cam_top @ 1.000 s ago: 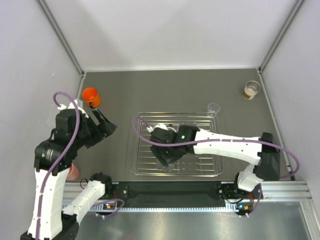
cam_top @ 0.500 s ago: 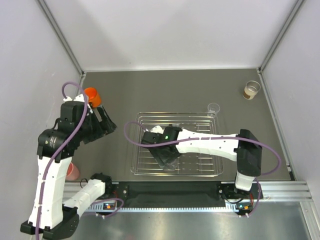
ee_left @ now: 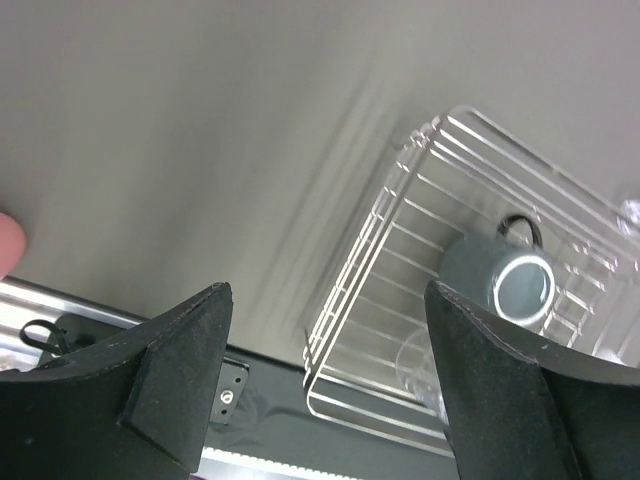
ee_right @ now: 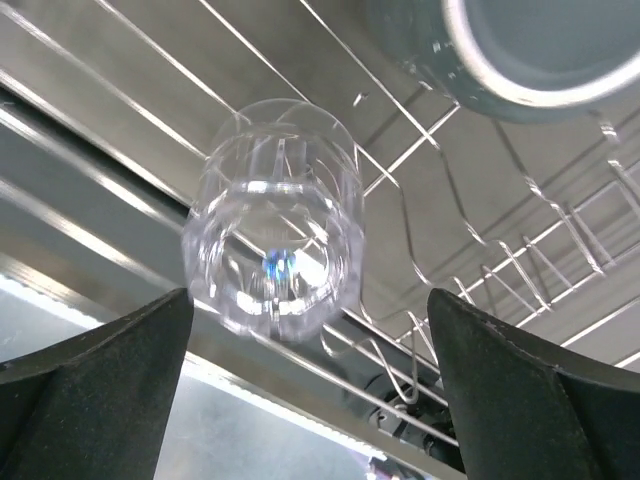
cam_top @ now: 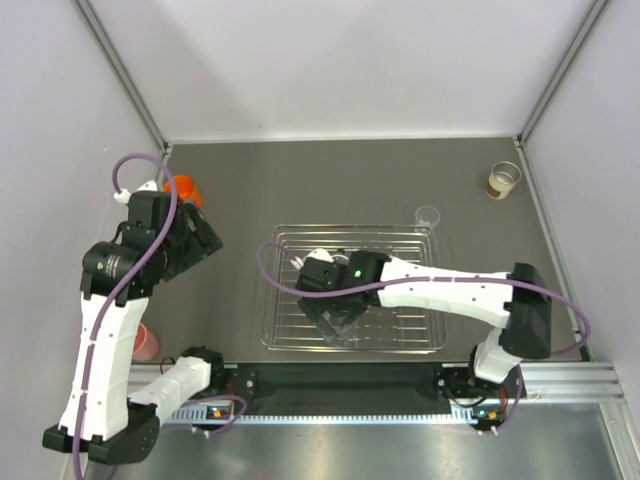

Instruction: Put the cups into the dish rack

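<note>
While the right gripper (ee_right: 306, 294) is hanging low over the rack (cam_top: 410, 325) with its fingers (ee_right: 90, 390) spread wide, a clear cup (ee_right: 275, 265) is sitting on the bars between them, and neither finger is touching it. Whether it is upright or tipped, I cannot tell. A grey cup (ee_right: 520, 45) is sitting in the rack just beside it, its mouth turned toward the wrist camera. From above, the right arm (cam_top: 450, 290) is covering both cups.

The left gripper (ee_left: 328, 290) is hanging in the air left of the rack, well apart from it, with its fingers wide and holding nothing. An orange cup (cam_top: 183, 187) is standing on the table (cam_top: 330, 180) near the far-left corner, partly hidden behind the left arm (cam_top: 110, 320). A pink cup (cam_top: 146, 343) is peeking out beside that arm at the near-left edge. A second clear cup (cam_top: 428, 215) is standing just outside the rack's far-right corner, and a cream cup (cam_top: 504, 180) is standing in the table's far-right corner.
</note>
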Controlling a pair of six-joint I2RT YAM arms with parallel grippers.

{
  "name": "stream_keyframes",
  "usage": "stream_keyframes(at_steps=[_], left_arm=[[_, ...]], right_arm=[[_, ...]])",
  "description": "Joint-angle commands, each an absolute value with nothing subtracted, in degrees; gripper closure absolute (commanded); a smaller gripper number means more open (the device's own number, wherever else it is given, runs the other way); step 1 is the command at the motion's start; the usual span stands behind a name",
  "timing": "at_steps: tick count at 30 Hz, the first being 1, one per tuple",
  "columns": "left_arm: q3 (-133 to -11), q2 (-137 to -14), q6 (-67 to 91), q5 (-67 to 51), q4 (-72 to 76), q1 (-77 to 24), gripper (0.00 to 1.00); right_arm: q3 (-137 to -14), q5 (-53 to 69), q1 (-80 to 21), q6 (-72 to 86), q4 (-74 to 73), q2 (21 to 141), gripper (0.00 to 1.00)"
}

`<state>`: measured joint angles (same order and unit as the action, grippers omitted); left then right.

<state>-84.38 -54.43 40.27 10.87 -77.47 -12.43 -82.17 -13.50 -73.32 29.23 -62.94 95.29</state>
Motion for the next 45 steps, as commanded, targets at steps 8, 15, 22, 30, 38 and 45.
stream_keyframes(at_steps=[8,15,22,30,38,45], left_arm=[[-86.8,-58.2,46.3,15.9,-85.3,-12.4,0.19],[-87.5,-65.9,41.9,20.1,-74.2,-12.4,0.23],[-89.4,-74.8,31.3,26.8,-56.8,-11.1,0.23],[-89.3,-86.0,24.7,22.5,-42.4,1.3,0.22],[-81.0,-91.1,20.0,16.5,-19.1,5.7,0.15],[-87.1,-102.2,15.7,11.9,-14.4,7.4,0.17]], right_arm=[[-87.0,-14.1,-68.0,23.5,-59.1,80.0,0.0],[-83.8,-12.4,-61.8,21.4,-59.2,69.9,0.0],[-79.8,-8.2,-57.4,21.2,-59.3,61.1,0.0],[-77.7,-6.5,-53.7,20.0,-59.6,57.0,0.0],[-80.8,-5.6,-48.3,17.0,-61.3,58.5,0.0],[-84.2,-4.7,-42.2,14.9,-63.2,62.1,0.0]])
